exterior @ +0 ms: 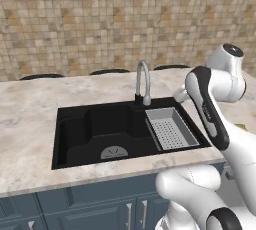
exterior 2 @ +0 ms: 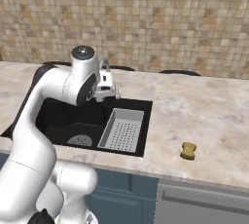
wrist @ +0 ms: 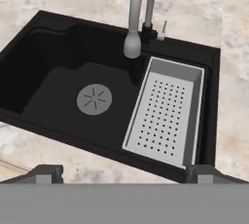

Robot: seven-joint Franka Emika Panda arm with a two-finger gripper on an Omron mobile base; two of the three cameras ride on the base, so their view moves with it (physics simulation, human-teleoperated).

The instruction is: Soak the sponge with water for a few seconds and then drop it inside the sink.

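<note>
The sponge [exterior 2: 187, 151], a small yellow-orange block, lies on the marble counter right of the sink, well apart from my gripper. The sink [exterior: 90, 129] [exterior 2: 73, 118] [wrist: 48, 72] is a black recessed basin with a round grey drain [wrist: 94, 99] and a curved silver faucet [exterior: 142, 81] [wrist: 133, 23]. No water shows at the spout. My gripper [exterior: 180, 94] [exterior 2: 113, 93] [wrist: 125, 174] hovers above the sink, looking down into it. It is open, with nothing between its fingertips [wrist: 46, 173].
A grey perforated strainer tray [exterior: 170, 128] [exterior 2: 122, 129] [wrist: 168, 116] fills the sink's right side. Marble counter [exterior 2: 204, 111] surrounds the basin, with a tiled wall behind and blue cabinet doors [exterior: 100, 206] below.
</note>
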